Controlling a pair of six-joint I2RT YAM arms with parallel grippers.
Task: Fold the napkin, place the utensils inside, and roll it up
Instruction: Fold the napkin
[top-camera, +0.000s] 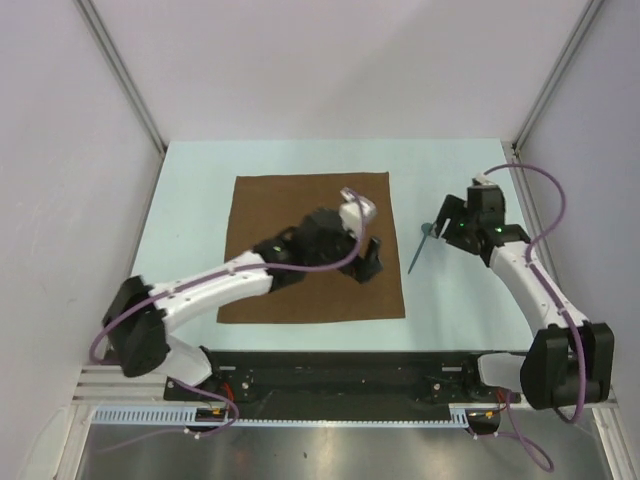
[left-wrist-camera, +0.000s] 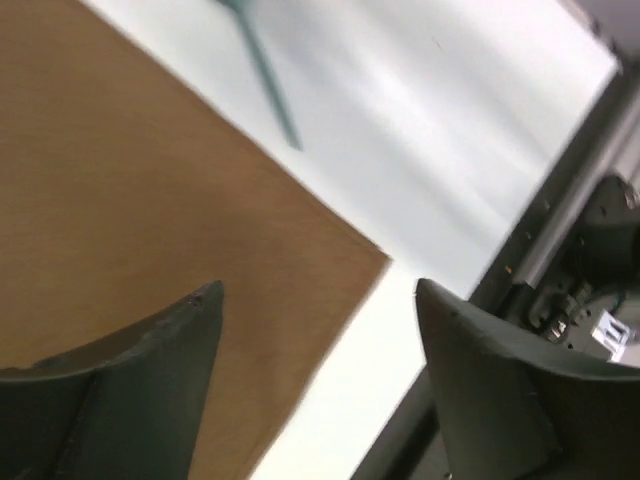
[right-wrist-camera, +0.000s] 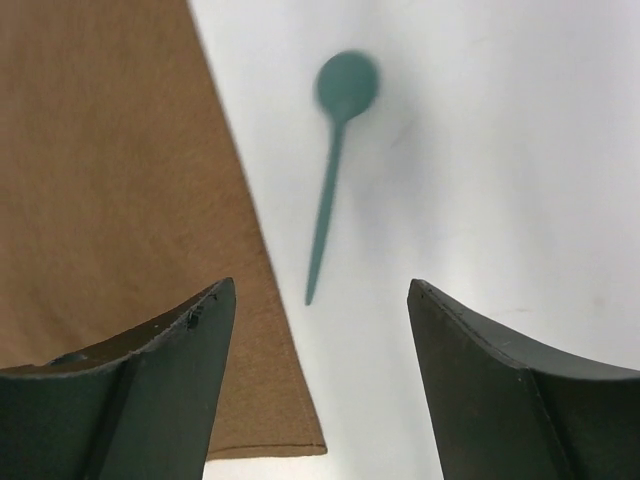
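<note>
The dark-brown napkin (top-camera: 290, 205) lies flat and unfolded as a square on the pale table. My left gripper (top-camera: 367, 262) hovers open and empty over the napkin's near right part; in the left wrist view the gripper (left-wrist-camera: 318, 300) spans the napkin's (left-wrist-camera: 130, 200) near right corner. A teal spoon (top-camera: 421, 246) lies on the table just right of the napkin. My right gripper (top-camera: 446, 222) is open and empty beside the spoon's bowl end. In the right wrist view the spoon (right-wrist-camera: 330, 180) lies ahead of the open gripper (right-wrist-camera: 320, 295), with the napkin's edge (right-wrist-camera: 120, 180) to its left.
A black rail (top-camera: 340, 365) runs along the table's near edge and also shows in the left wrist view (left-wrist-camera: 560, 230). Pale walls enclose the table at the back and both sides. Bare table (top-camera: 460, 300) lies right of the napkin.
</note>
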